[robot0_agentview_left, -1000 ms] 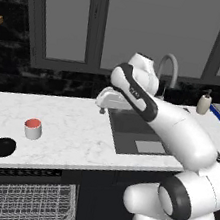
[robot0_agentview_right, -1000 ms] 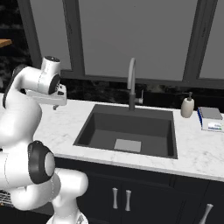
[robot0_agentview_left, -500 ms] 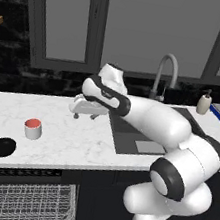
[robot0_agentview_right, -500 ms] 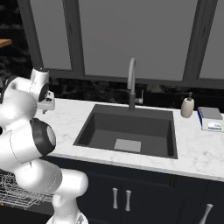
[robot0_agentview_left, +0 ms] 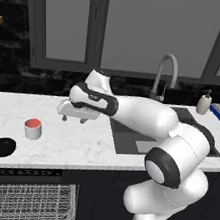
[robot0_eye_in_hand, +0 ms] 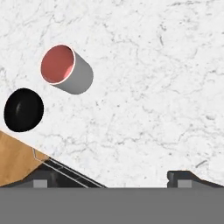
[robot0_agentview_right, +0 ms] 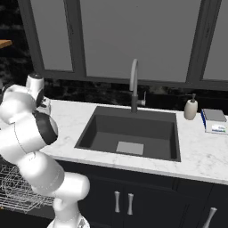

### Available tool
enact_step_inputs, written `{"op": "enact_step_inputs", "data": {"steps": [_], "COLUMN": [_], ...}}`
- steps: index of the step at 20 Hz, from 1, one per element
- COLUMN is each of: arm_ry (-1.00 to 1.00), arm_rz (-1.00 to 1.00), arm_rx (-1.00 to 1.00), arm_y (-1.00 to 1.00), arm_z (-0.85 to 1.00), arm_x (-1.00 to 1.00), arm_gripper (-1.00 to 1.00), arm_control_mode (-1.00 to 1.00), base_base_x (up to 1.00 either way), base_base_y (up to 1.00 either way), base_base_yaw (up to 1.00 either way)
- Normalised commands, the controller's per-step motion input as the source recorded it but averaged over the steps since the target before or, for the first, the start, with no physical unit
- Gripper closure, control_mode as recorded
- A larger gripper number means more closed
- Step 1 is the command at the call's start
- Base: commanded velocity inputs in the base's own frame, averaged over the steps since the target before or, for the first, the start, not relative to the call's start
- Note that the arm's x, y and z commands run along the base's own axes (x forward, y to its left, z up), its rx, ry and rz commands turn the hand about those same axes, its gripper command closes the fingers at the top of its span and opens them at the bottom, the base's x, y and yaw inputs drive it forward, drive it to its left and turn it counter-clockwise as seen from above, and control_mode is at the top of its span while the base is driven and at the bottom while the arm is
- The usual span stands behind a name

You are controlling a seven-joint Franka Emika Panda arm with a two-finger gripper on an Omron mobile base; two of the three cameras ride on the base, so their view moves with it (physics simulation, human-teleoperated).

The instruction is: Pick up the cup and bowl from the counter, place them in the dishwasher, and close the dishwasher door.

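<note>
White marble counter (robot0_agentview_left: 71, 143) carries the small white-grey cup with a red inside (robot0_agentview_left: 33, 128) near the shallow round black bowl (robot0_agentview_left: 3, 146). Above it, right of both, the two-finger gripper (robot0_agentview_left: 73, 119) is held wide open, empty.

Veined marble counter (robot0_agentview_left: 66, 142), glossy black bowl (robot0_eye_in_hand: 23, 110), seemingly matt cup (robot0_eye_in_hand: 68, 70).

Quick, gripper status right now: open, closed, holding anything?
Gripper: open and empty, above the counter, right of the cup and the bowl, touching neither.
</note>
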Motion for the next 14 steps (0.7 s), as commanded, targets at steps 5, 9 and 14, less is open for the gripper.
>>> {"op": "enact_step_inputs", "data": {"steps": [5,9,14], "arm_ry": [0.06,0.12,0.09], "arm_rz": [-0.13,-0.06,-0.05], "arm_rx": [0.00,0.00,0.01], "arm_y": [0.63,0.25,0.41], "arm_z": [-0.13,-0.38,-0.35], "arm_x": [0.26,0.31,0.38], "arm_gripper": [-1.00,-1.00,-1.00], "arm_control_mode": [-1.00,-1.00,-1.00], "base_base_x": [0.00,0.00,0.00], "base_base_y": [0.00,0.00,0.00], "base_base_yaw": [0.00,0.00,0.00]}}
